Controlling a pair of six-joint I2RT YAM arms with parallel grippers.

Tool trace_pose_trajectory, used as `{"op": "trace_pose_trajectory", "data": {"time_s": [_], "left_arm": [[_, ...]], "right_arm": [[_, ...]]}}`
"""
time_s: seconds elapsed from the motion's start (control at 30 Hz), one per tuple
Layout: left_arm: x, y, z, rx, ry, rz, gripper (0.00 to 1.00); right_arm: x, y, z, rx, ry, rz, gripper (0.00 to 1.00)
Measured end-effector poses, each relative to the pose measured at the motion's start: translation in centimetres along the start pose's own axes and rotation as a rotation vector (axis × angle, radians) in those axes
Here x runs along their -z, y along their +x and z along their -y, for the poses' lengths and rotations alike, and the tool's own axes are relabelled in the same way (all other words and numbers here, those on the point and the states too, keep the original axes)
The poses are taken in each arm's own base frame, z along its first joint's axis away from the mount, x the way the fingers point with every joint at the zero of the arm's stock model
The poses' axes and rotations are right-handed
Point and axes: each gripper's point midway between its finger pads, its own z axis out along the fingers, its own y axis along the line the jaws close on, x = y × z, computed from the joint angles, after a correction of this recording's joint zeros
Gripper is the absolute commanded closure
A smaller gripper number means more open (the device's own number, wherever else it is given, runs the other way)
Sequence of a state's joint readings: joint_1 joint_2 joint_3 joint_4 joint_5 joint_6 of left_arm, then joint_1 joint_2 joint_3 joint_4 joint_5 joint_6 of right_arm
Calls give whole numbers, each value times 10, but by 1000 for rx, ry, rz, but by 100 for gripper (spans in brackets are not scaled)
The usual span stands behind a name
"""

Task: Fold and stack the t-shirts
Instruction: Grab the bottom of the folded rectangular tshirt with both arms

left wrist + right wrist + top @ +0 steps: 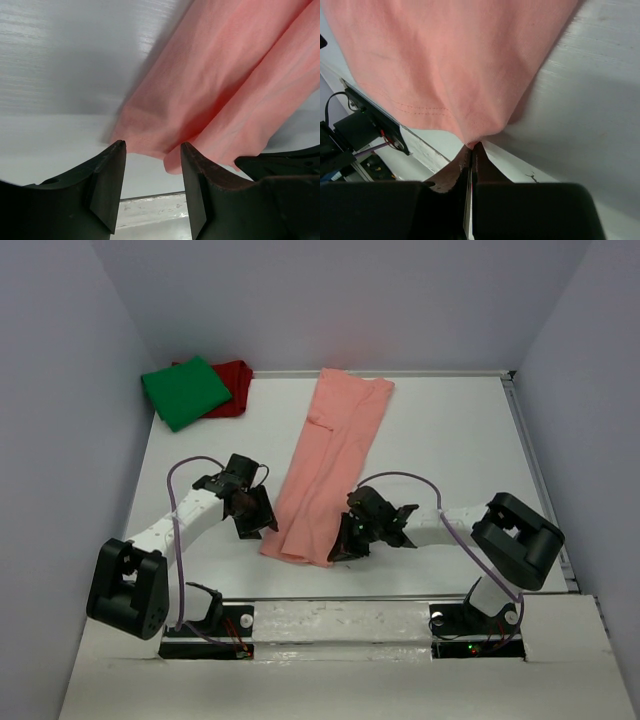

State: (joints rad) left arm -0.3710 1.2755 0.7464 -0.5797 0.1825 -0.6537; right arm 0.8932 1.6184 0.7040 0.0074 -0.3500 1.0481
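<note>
- right gripper (471, 150) clenched on the salmon-pink tee (450, 65) at its corner, hiding the pinched cloth;
- left gripper (152, 146) spread, empty, just beside the hem;
- green tee (185, 390) covers most of the dark red tee (236, 380)

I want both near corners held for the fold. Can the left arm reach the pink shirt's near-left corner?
Probably yes: the left gripper hangs open right at that corner of the salmon-pink t-shirt, with nothing between.
</note>
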Motion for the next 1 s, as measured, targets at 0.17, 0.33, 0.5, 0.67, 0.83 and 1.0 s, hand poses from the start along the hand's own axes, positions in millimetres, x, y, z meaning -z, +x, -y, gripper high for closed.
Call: {"op": "trace_pose_trajectory", "data": {"time_s": [0.17,0.33,0.5,0.67,0.83,1.0], "left_arm": [[-4,2,-2,7,-15,-17,43],[-9,3,-7,17,-38,-37,41],[-13,5,-8,24,-48,-53,41],[-19,10,-12,29,-46,-64,42],[-29,21,-19,44,-65,-111,47],[-32,20,-14,53,-36,-121,100]], "right_arm": [[1,-4,-7,12,-3,7,100],[2,-5,-6,16,14,5,100],[2,-3,-2,12,29,0,100],[3,-3,-1,9,35,-1,100],[3,-3,-1,9,37,0,100],[3,-3,0,7,37,1,100]]}}
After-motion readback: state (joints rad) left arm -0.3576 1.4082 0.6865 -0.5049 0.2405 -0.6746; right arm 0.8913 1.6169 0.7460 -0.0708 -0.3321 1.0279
